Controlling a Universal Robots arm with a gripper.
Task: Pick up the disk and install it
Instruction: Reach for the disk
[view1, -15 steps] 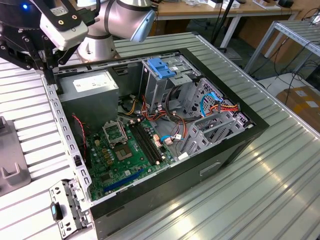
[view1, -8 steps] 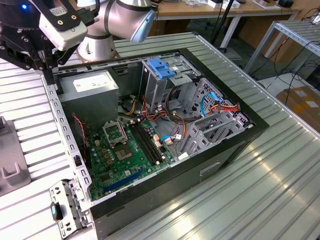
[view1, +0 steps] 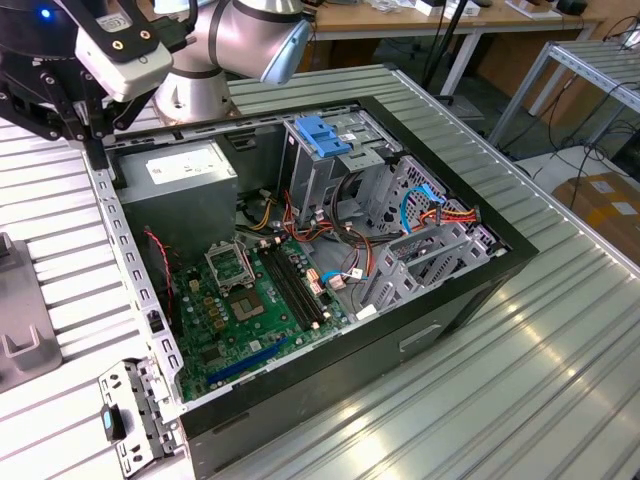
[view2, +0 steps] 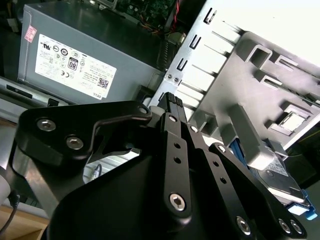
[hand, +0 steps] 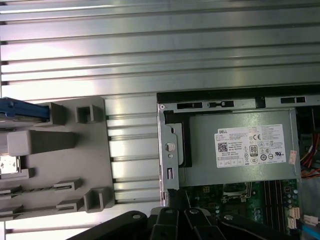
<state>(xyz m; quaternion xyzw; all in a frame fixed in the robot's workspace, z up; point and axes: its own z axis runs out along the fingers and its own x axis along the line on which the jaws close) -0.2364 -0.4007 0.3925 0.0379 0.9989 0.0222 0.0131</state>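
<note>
The disk is a dark flat drive with a bright blue carrier edge. It stands in a grey plastic holder on the slatted table beside the open computer case. The first wrist view shows the disk's blue rail at the far end of that holder. My gripper is shut and holds nothing. In the exterior view the gripper hangs over the case's back corner by the power supply, apart from the disk.
The open case lies on its side with the motherboard, cables and a grey drive cage with a light-blue latch piece. A small metal bracket lies at the case's near corner. Part of the grey holder shows at the exterior view's left edge.
</note>
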